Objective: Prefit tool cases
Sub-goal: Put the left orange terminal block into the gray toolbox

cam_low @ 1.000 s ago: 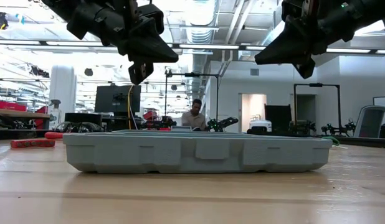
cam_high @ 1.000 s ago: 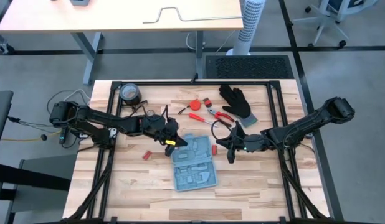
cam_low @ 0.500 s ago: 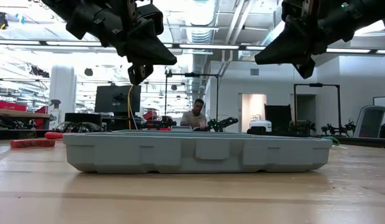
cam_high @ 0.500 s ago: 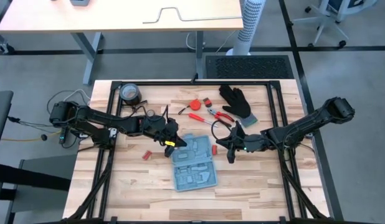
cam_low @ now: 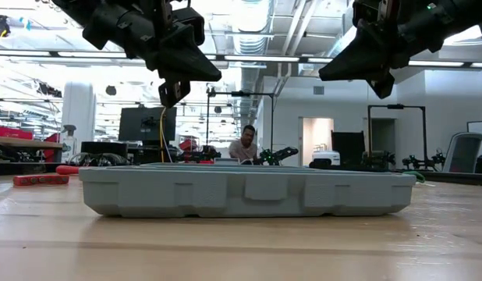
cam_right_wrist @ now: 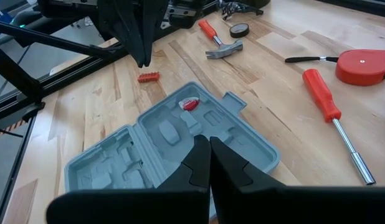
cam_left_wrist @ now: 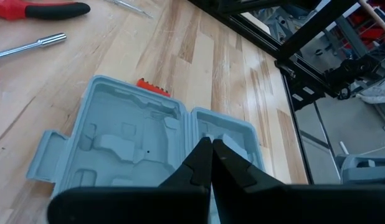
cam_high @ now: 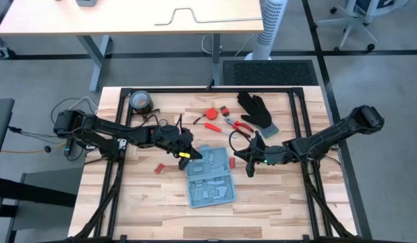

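on table, open tool case (cam_high: 210,177), unlabelled

1 tool case (cam_high: 210,175) | 1 glove (cam_high: 256,110) | 2 tape rolls (cam_high: 140,102) | 1 hammer (cam_right_wrist: 224,47)

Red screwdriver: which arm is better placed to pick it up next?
Probably the left. In the high view the red screwdriver lies a little nearer the left gripper, which hangs over the open tool case, than the right gripper. Both are shut, so either must open first.
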Available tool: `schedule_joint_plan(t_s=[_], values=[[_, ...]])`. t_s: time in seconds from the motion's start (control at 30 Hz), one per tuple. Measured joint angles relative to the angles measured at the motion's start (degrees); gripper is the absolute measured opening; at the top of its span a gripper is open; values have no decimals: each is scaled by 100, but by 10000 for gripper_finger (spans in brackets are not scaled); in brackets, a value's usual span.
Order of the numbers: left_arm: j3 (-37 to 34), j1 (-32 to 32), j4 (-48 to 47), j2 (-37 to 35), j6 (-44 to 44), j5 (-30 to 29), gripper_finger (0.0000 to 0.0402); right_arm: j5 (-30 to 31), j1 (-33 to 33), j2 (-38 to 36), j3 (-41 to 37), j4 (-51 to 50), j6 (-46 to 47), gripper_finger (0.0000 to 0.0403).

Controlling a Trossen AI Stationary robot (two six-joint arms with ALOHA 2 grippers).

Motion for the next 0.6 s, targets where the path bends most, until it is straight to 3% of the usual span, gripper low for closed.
schedule_joint_plan(t_s=[0.4,0.6], values=[[1,-11,78,-1,-307,2,0,13,-16,0,0,4,248,8],[2,-11,86,-2,-277,3,0,14,-74,-2,0,68,1628,8]])
